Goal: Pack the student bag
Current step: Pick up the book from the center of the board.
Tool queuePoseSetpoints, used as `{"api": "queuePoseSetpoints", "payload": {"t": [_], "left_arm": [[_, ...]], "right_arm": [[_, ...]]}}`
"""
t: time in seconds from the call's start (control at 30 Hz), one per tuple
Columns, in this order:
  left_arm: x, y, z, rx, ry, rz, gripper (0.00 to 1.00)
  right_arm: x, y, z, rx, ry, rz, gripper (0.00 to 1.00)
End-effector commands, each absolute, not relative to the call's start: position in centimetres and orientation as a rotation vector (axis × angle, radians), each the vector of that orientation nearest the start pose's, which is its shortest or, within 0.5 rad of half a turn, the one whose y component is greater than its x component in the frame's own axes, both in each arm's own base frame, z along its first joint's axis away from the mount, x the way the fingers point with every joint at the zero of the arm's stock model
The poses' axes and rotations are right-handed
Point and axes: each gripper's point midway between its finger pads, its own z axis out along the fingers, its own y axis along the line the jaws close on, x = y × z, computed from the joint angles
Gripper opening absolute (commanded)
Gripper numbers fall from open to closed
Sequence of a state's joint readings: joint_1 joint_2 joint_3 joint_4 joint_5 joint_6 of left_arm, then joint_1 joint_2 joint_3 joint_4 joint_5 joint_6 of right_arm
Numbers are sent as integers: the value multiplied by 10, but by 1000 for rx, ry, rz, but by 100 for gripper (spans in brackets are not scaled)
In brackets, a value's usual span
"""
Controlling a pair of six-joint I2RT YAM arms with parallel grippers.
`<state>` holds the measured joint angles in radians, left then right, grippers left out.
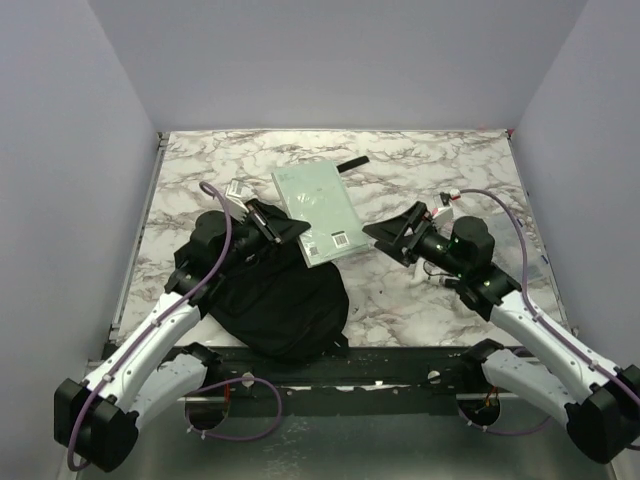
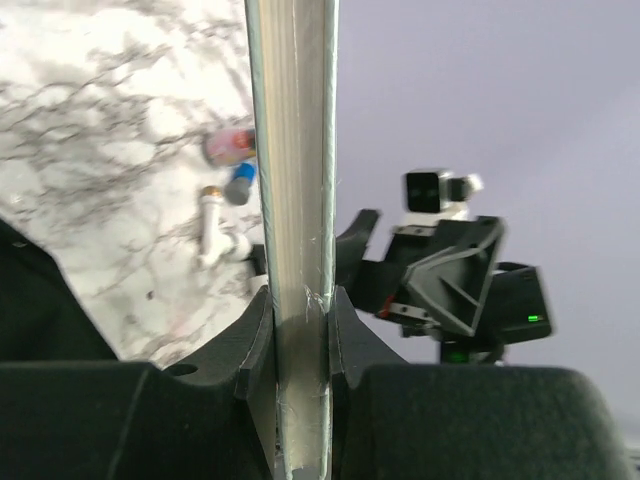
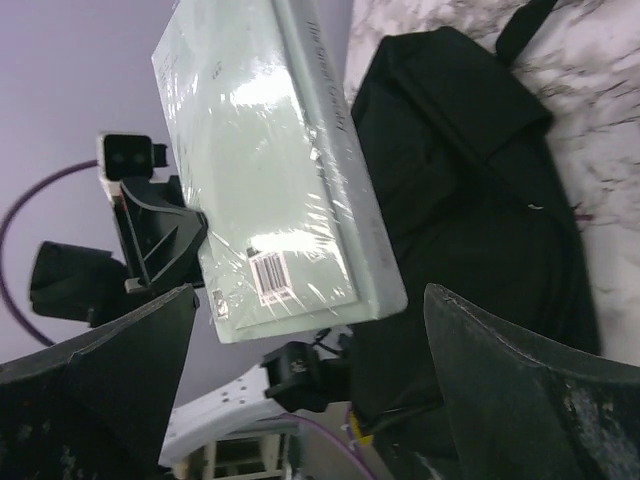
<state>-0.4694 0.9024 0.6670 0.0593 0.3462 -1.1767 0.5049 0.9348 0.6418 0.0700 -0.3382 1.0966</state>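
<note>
Black soft fabric, slumped in a heap: the student bag (image 1: 275,300), flat on the marble table (image 1: 450,160) at the near left, just ahead of the left arm's base, far bigger than anything else here. From the right wrist, a dark bulk with a strap trailing off one end. No telling whether open or zipped.

Over its far edge, a pale green book (image 1: 318,213), wrapped in glossy film, barcode on the corner nearest the arms, lifted off the marble and tilted. Clamped along its left edge by the left gripper (image 1: 272,226), both fingers (image 2: 255,340) pressed flat against the covers, with the book's thin edge upright between them in the left wrist view.

Right of the book, the right gripper (image 1: 392,236): jaws spread wide, pointed at the book's right side, close to it but apart, holding nothing.

Farther out: a short black strip (image 1: 352,163) on the marble beyond the book, and a few small white, red and blue bits (image 1: 447,205) near the right arm, too small to name.
</note>
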Motion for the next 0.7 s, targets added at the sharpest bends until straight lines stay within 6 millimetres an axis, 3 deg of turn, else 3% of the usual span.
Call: {"api": "queuePoseSetpoints", "payload": {"t": [0.0, 0.17, 0.3, 0.47, 0.67], "left_arm": [[231, -231, 343, -286, 1679, -1652, 0], [222, -227, 378, -281, 1524, -1776, 0], [221, -226, 396, -286, 1444, -1851, 0], [222, -228, 409, -291, 1365, -1925, 0], [219, -236, 412, -286, 1338, -1953, 0]], "right_arm": [[236, 246, 283, 471, 1819, 1674, 100], [229, 253, 305, 429, 1770, 1743, 99], [214, 273, 325, 373, 1691, 1857, 93], [198, 296, 339, 384, 1570, 1957, 84], [202, 305, 347, 494, 1430, 2002, 71]]}}
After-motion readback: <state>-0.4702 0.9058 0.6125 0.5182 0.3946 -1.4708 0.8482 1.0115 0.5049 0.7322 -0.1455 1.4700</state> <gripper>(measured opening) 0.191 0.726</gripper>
